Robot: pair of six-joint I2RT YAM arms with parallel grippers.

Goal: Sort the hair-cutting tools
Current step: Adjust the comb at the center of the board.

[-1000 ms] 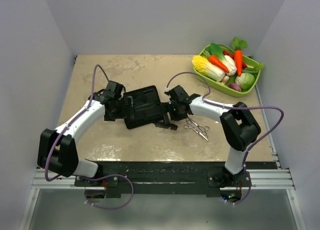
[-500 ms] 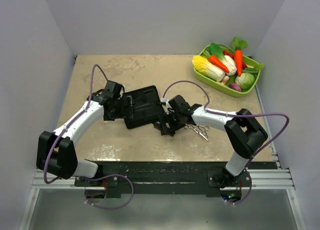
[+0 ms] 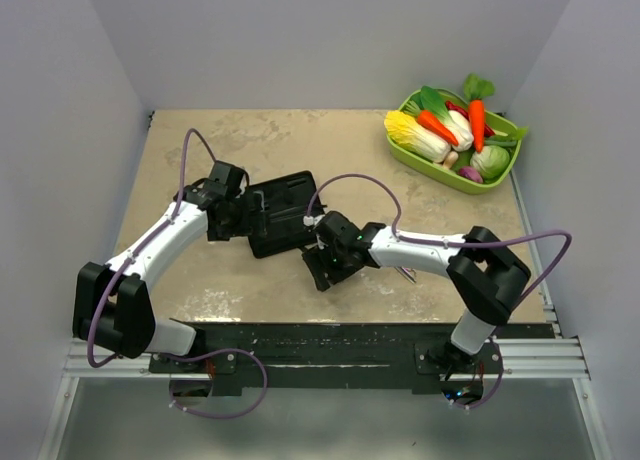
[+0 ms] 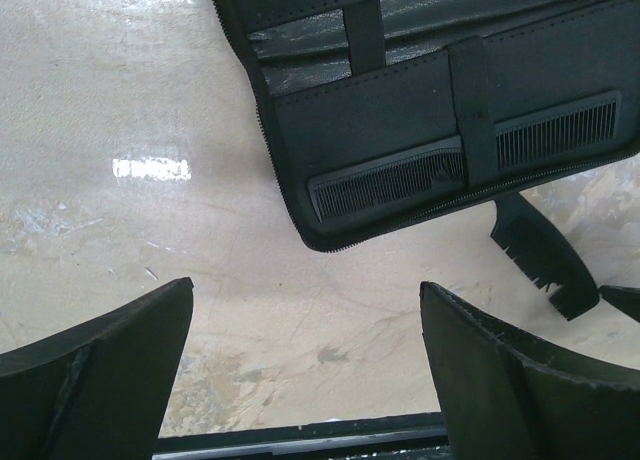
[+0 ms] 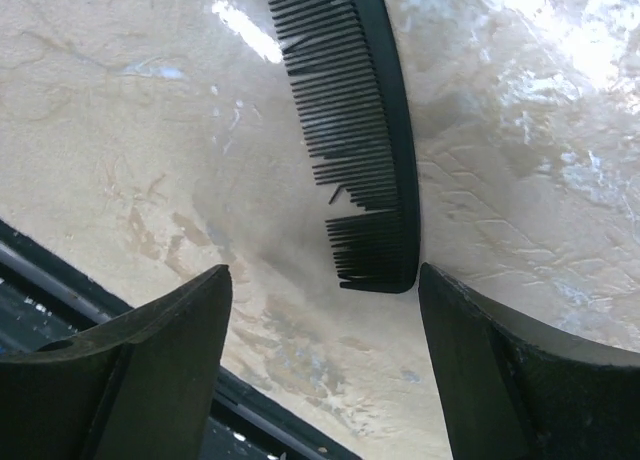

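The right gripper (image 5: 320,275) hung wide-jawed over the loose black comb (image 5: 365,130) lying on the table (image 5: 130,130) just beside the case (image 4: 380,110); it should straddle the spine squarely, then close; the left gripper (image 4: 307,290), open even wider, held nothing.

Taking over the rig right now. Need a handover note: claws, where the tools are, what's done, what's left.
Left claw: open, empty, hovering over the table by the edge of the open case.
Right claw: open, low over one end of the loose comb, not closed on it.
Tools: the stowed comb sits under a strap in the case. The loose comb lies on the table beside the case. The scissors are on the table, mostly hidden by the right forearm in the top view.
Done: one comb stowed.
Left: loose comb, then scissors.
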